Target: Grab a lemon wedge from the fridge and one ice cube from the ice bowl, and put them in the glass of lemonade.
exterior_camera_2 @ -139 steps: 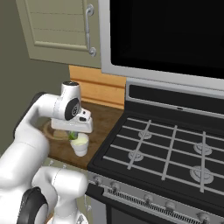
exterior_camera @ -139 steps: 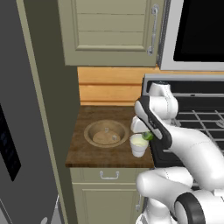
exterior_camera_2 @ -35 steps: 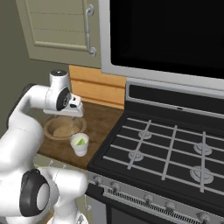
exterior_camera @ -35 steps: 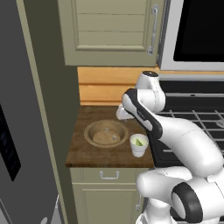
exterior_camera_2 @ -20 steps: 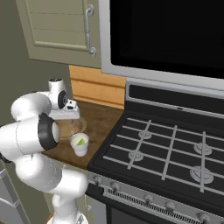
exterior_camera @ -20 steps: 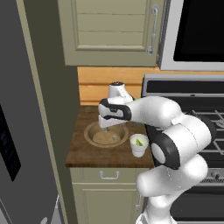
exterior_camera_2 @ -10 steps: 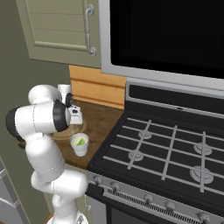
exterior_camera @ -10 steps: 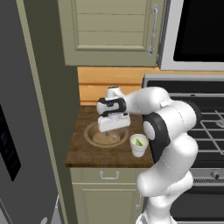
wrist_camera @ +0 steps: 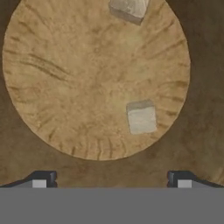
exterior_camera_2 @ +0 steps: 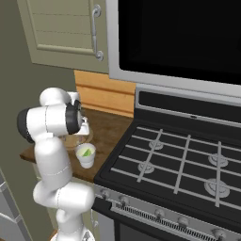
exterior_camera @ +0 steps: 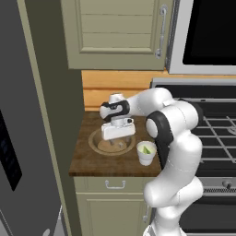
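Observation:
My gripper (exterior_camera: 118, 134) hangs open just above the ice bowl (exterior_camera: 95, 138), a wide tan-brown bowl on the dark wooden counter. In the hand view the two fingertips (wrist_camera: 41, 179) stand wide apart at the near rim of the ice bowl (wrist_camera: 65, 87), with nothing between them. One ice cube (wrist_camera: 141, 117) lies right of the bowl's middle, and another ice cube (wrist_camera: 128, 8) lies at the far rim. The glass of lemonade (exterior_camera: 146, 153) stands right of the bowl, and a yellow-green lemon wedge (exterior_camera: 146, 149) shows inside it. The glass (exterior_camera_2: 86, 155) stands in front of my arm. The fridge (exterior_camera: 27, 138) is at the left, open.
A black gas stove (exterior_camera_2: 179, 164) adjoins the counter (exterior_camera: 87, 161) on the right, with a microwave (exterior_camera_2: 188, 37) above it. A pale cabinet (exterior_camera: 115, 32) hangs over the counter. The fridge side closes off the counter's left end.
The hand has come down over the ice bowl and moved slightly left. Its jaws have stayed open. The glass and bowl have not moved.

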